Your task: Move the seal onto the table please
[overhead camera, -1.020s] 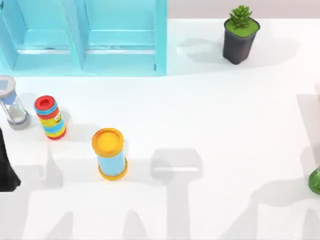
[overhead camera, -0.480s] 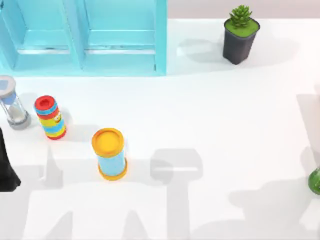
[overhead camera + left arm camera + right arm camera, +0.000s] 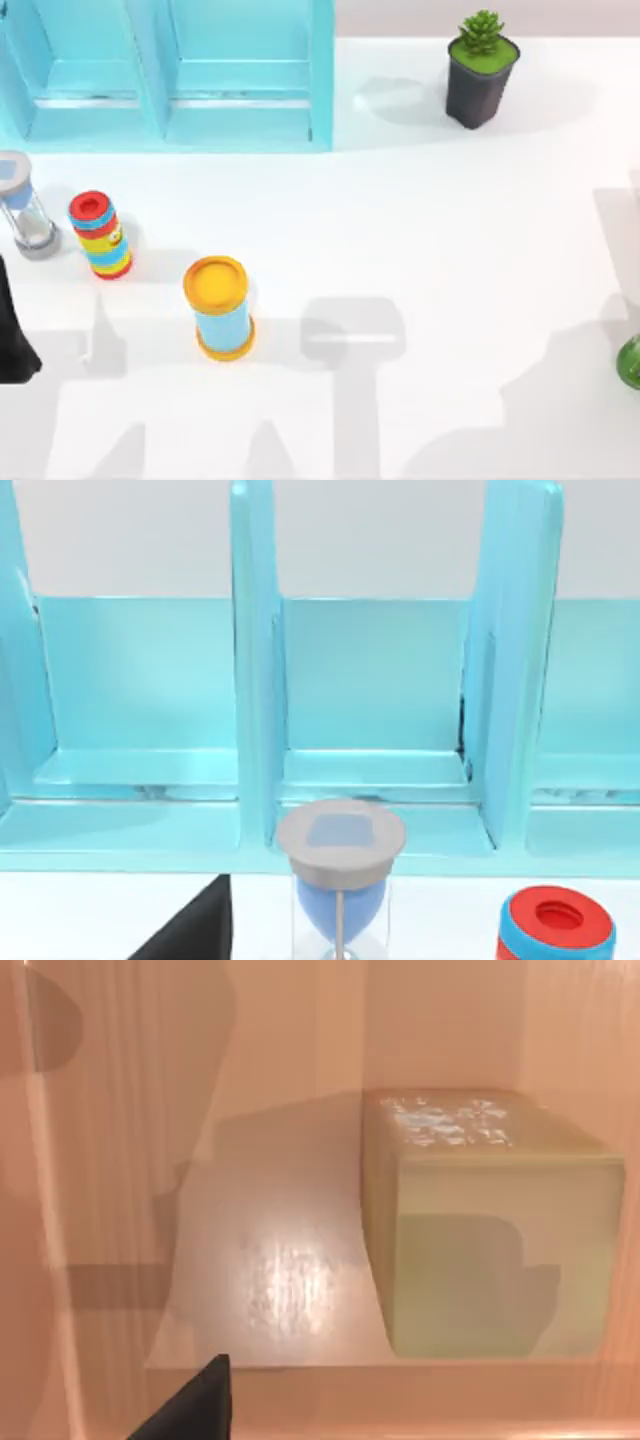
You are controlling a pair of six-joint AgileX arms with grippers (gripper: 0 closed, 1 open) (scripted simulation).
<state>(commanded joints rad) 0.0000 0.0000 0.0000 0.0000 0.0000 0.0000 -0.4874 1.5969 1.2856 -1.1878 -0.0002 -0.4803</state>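
The boxy pale yellow-green glossy seal [image 3: 490, 1230] sits inside a brown wooden box [image 3: 280, 1270], not yet on the white surface [image 3: 450, 250]. The right gripper [image 3: 195, 1405] is near it. I cannot tell if it is released or clenched. I think this is the reaching step, and next it must grab the seal. The left arm [image 3: 12, 335] waits at the left edge.

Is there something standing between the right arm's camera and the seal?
Nothing visible does. In the right wrist view the seal sits alone on a wooden ledge, with only bare wood in front of it.
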